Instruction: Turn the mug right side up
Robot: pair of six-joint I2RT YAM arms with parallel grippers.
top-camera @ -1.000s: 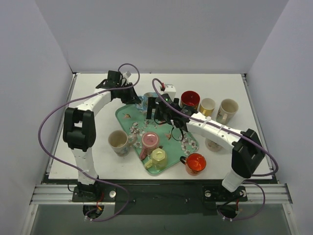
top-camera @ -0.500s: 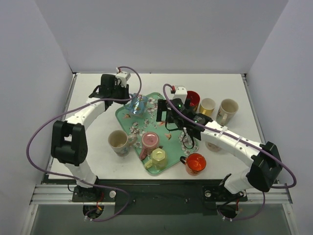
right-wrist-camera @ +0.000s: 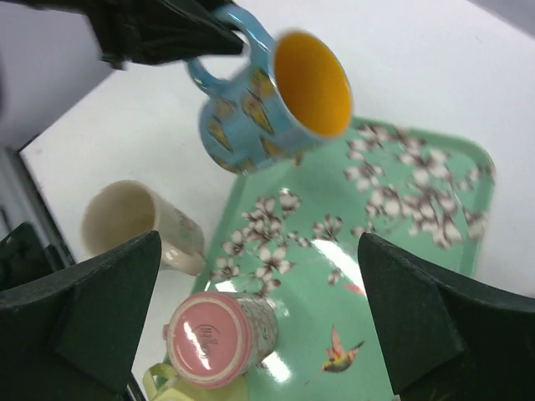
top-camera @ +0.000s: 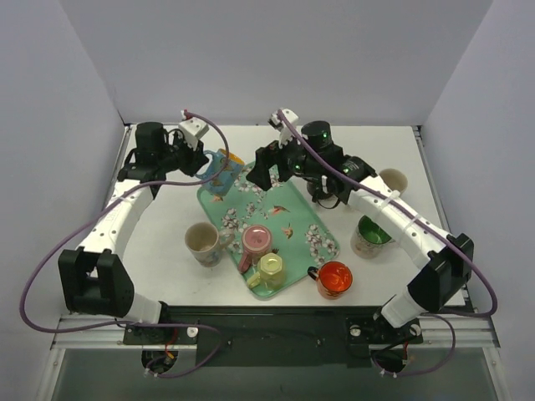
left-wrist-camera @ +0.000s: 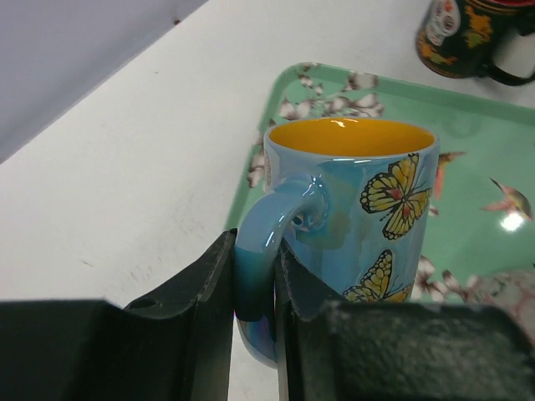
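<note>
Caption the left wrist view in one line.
Left hand holds the blue butterfly mug by its handle, green tray behind.

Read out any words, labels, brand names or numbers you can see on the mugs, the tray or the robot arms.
No readable text in any view.
The blue butterfly-painted ceramic mug with a yellow inside and the green flowered tray carry pictures only.
The dark patterned mug is too blurred to tell whether it bears lettering.

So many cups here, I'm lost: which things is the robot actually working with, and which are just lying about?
In the job:
blue butterfly mug
left fingers pinching its handle

Lying about:
green tray
pink mug
yellow mug
red mug
cream mug
</note>
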